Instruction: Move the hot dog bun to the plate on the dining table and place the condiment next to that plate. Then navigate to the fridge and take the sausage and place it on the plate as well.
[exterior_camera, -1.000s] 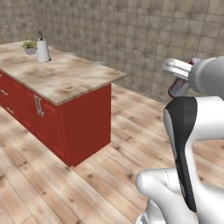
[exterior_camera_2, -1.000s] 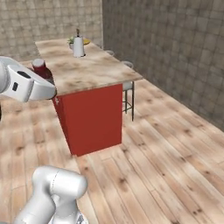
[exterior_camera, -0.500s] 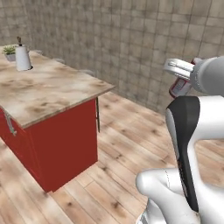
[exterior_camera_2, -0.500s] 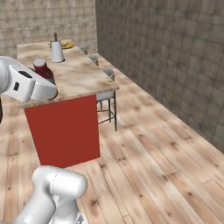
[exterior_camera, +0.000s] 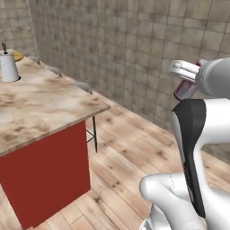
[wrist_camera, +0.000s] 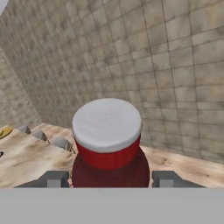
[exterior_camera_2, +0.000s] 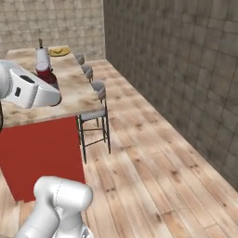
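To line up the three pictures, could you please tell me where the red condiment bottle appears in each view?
Left base view: condiment bottle at right edge, upper half, in the gripper.
Right base view: dark red bottle upper left, behind the hand.
Hand view: bottom centre, white cap toward camera.
Shared landmark: the dining table.

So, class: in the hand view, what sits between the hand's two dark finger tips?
A red condiment bottle with a white cap stands between the finger tips, held in the hand.

Bare marble stretch on dining table, white jug far end, stools alongside
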Available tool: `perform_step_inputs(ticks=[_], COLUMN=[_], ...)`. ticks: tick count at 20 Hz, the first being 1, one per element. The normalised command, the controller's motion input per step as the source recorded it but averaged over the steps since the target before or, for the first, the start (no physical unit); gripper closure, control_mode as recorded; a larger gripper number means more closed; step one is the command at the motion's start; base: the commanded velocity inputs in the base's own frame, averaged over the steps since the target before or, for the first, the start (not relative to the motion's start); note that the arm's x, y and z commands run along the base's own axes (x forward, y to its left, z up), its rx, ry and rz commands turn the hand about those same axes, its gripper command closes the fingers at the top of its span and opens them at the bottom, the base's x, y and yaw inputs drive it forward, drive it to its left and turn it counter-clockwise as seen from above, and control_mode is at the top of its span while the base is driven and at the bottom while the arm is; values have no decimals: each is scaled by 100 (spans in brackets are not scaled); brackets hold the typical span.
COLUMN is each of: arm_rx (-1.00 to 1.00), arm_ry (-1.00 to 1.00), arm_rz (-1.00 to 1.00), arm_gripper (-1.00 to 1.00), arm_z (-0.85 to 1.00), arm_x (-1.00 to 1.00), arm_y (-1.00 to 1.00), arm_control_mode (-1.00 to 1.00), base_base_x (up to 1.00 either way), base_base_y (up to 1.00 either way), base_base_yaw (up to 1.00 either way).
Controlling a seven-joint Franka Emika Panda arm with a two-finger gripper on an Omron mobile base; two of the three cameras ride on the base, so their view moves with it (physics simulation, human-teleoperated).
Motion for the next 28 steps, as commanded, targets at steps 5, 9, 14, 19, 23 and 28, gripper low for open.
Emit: perform_step_inputs(ticks=[5, 9, 14, 19, 23, 28], arm_rx=[0, 0, 0, 0, 0, 0], arm_ry=[0, 0, 0, 0, 0, 0], arm_rz=[0, 0, 0, 0, 0, 0], arm_gripper=[100, 100, 100, 100, 100, 100], arm_z=[0, 0, 0, 0, 0, 0], arm_x=[0, 0, 0, 0, 0, 0], arm_y=[0, 0, 0, 0, 0, 0], arm_control_mode=[100, 100, 100, 100, 100, 100], base_base_x=[100, 100, 100, 100, 87, 75], base_base_y=[-53, -49, -48, -51, -61, -64], base_base_yaw=[25, 32, 36, 38, 37, 37])
